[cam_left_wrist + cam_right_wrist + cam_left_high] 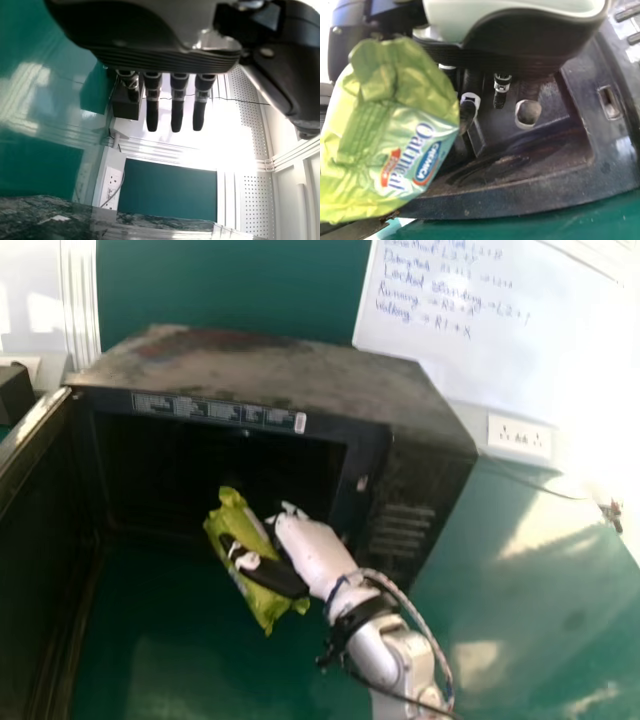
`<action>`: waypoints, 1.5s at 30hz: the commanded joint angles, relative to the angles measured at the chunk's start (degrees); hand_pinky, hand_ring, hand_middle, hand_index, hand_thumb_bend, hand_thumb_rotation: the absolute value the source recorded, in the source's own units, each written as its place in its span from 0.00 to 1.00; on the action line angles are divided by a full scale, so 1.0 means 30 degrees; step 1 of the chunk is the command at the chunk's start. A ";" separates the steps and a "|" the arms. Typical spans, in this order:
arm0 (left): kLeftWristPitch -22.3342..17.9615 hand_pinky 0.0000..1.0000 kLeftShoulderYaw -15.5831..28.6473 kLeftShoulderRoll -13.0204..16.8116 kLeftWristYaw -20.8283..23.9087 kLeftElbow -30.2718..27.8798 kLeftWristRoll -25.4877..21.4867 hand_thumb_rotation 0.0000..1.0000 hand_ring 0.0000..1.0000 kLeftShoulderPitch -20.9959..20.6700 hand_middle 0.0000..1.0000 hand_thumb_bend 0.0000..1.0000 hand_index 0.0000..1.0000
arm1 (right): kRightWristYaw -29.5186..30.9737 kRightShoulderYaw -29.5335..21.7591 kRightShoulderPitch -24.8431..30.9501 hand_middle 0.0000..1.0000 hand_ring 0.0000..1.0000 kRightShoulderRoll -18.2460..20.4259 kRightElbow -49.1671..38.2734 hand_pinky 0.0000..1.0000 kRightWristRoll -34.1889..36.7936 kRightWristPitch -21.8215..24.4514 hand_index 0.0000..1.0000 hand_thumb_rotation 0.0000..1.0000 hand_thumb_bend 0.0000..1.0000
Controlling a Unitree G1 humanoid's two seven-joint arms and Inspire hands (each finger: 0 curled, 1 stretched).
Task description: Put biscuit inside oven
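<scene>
The right robot hand (pixel 308 545) is the nearer, its thumb and fingers clamped about the biscuit packet (pixel 265 606); the packet lies to its left, long axis slanting toward the mouth of the oven (pixel 270 368); the left robot hand (pixel 176 107) is open, empty; green bench (pixel 200 660) below, whiteboard (pixel 500 335) behind.

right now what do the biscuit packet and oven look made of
The biscuit packet looks like thin, glossy plastic film, judging by its crinkles and sheen. The oven seems dark-painted metal, going by its stiff, flat top with a dull, blotchy finish, though plastic is possible.
</scene>
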 commanded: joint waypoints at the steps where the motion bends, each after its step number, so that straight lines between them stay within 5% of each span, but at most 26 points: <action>1: -0.0084 0.75 0.0073 -0.0027 0.0049 -0.0101 -0.0002 0.89 0.83 0.0106 0.88 0.85 0.86 | -0.0221 0.0232 -0.0757 0.00 0.00 0.0215 0.0277 0.00 -0.0286 0.0153 0.08 0.00 0.59; 13: -0.0111 0.73 -0.0015 -0.0169 0.0122 -0.0258 0.0137 0.89 0.83 0.0186 0.87 0.87 0.84 | -0.0873 0.0770 -0.2857 0.00 0.00 0.0972 0.2464 0.00 -0.1130 0.0507 0.08 0.00 0.60; 30: -0.0237 0.62 0.0008 -0.0250 0.0027 -0.0351 0.0207 0.86 0.77 0.0342 0.83 0.86 0.81 | -0.3565 0.1070 -0.6713 0.00 0.00 0.1357 0.8275 0.00 -0.0874 -0.1037 0.08 0.00 0.59; 45: -0.0439 0.69 0.0012 -0.0315 -0.0094 -0.0361 0.0330 0.84 0.77 0.0489 0.82 0.84 0.81 | -0.5049 0.1357 -0.9923 0.00 0.00 0.1803 1.3589 0.00 -0.0205 -0.1644 0.08 0.00 0.61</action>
